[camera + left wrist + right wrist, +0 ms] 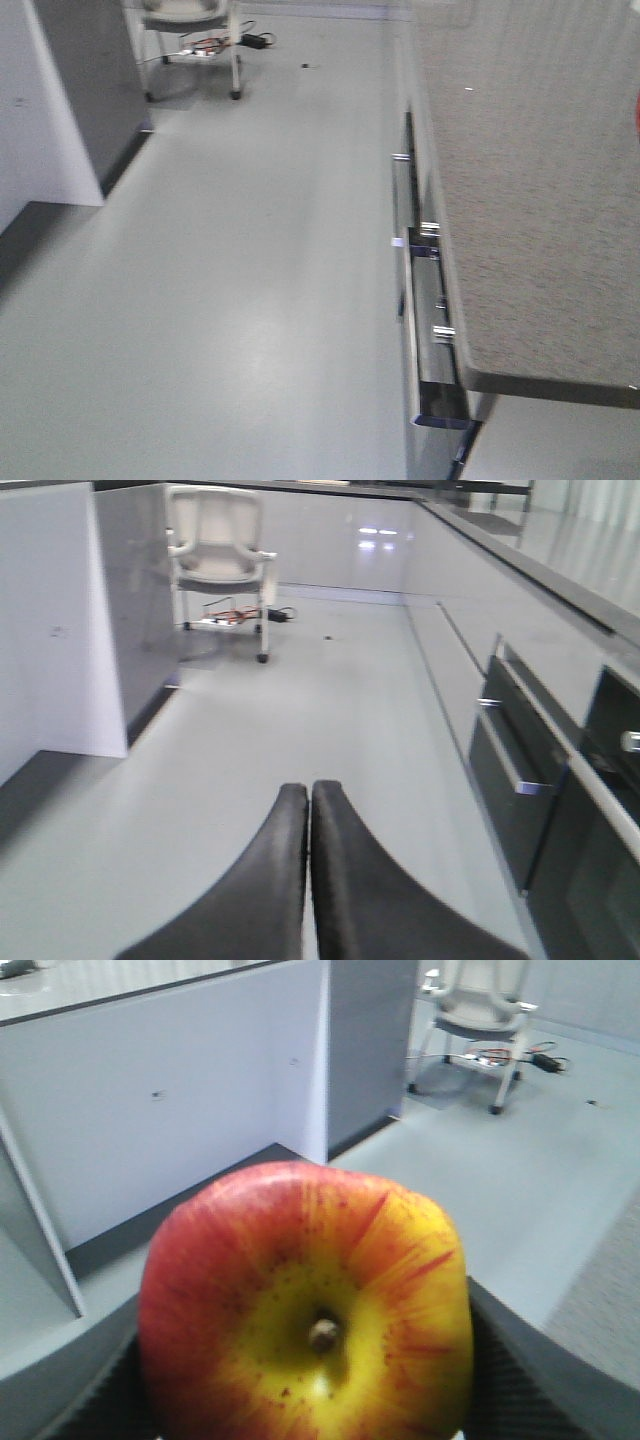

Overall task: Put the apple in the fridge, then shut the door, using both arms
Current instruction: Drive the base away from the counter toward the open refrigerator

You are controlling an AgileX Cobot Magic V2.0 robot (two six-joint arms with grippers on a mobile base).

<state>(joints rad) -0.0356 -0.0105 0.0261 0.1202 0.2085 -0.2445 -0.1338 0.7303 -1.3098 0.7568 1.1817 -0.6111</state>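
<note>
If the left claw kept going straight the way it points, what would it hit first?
Nothing near. Ahead of the left gripper, jaws shut, the way looks free over bare floor. Far off, probably the pale back wall, right of the chair; depth is unclear.

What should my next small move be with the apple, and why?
Probably turn the base until the fridge comes into view, with the right pincer shut on the apple. No view shows white shelves or an open door, only floor, the grey counter and a white cabinet. The left pincer is shut and empty, free for the door later.
</note>
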